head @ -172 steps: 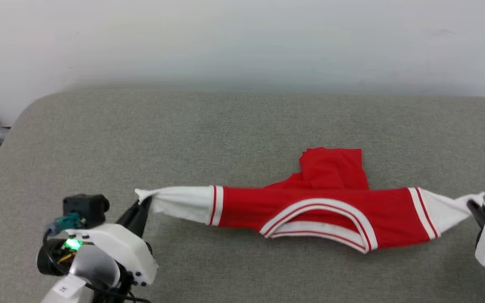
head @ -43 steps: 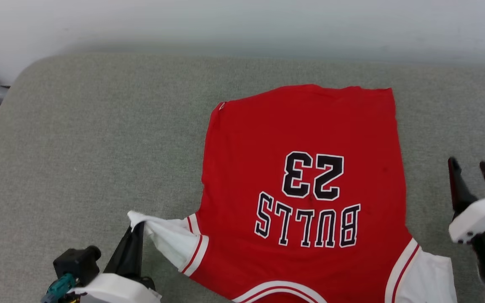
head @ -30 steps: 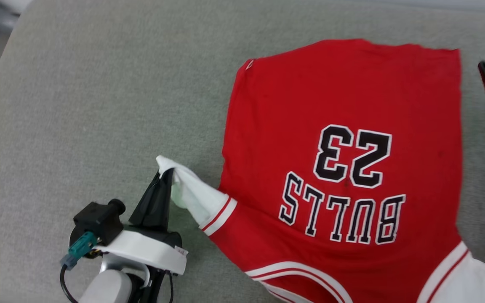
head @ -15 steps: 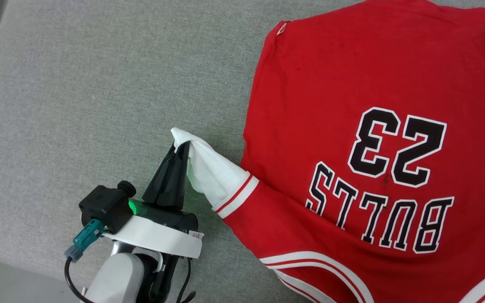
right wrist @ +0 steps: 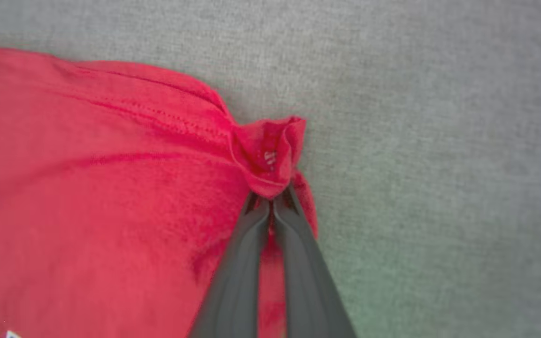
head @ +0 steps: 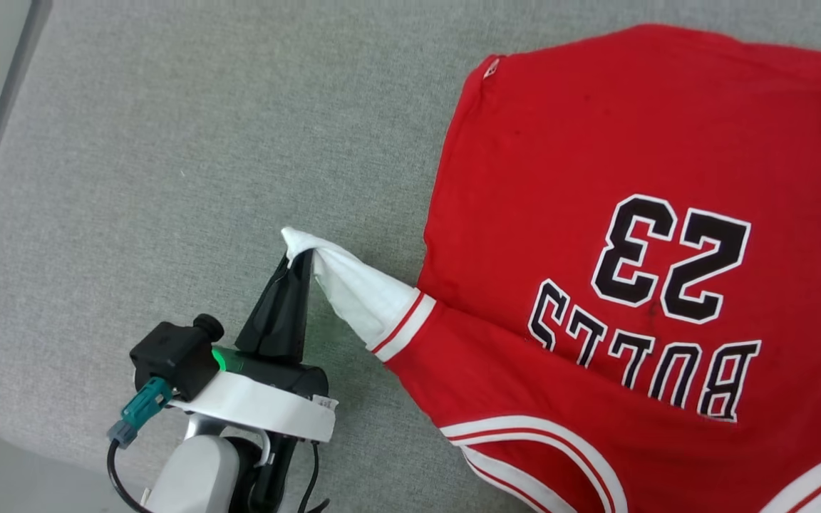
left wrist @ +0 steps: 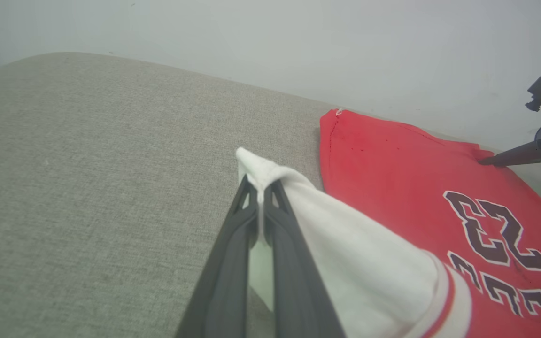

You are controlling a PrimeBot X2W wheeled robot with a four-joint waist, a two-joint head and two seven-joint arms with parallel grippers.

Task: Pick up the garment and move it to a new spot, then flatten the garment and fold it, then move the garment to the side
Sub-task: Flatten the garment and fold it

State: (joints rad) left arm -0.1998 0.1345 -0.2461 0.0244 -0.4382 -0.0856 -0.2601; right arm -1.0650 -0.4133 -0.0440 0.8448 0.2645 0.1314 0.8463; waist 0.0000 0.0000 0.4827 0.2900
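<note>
A grey, fabric-covered worktop (head: pixel 168 142) is stretching out under us, and a pale wall (left wrist: pixel 298 47) is rising behind its far edge in the left wrist view. The garment (head: pixel 596 157) is lying spread over the right half of the worktop in the head view, lettered face up. Its black "BULLS 23" lettering (head: pixel 653 313) is reading upside down to us, and the striped neck trim (head: pixel 524 434) is sitting nearest us at the bottom edge. Our left tool (head: pixel 301 251) is gripping the tip of the white sleeve (head: pixel 364 296) on our left. Its two dark fingers are pressing together on a pinch of cloth and drawing the sleeve out to a point away from the red body. Our right tool (right wrist: pixel 273 199) is clamping the far right corner of the red hem (right wrist: pixel 270 150), fingers closed on a bunched fold that is puckering just past their tips. Around that corner the cloth is wrinkling, while the rest of the body is lying mostly flat
</note>
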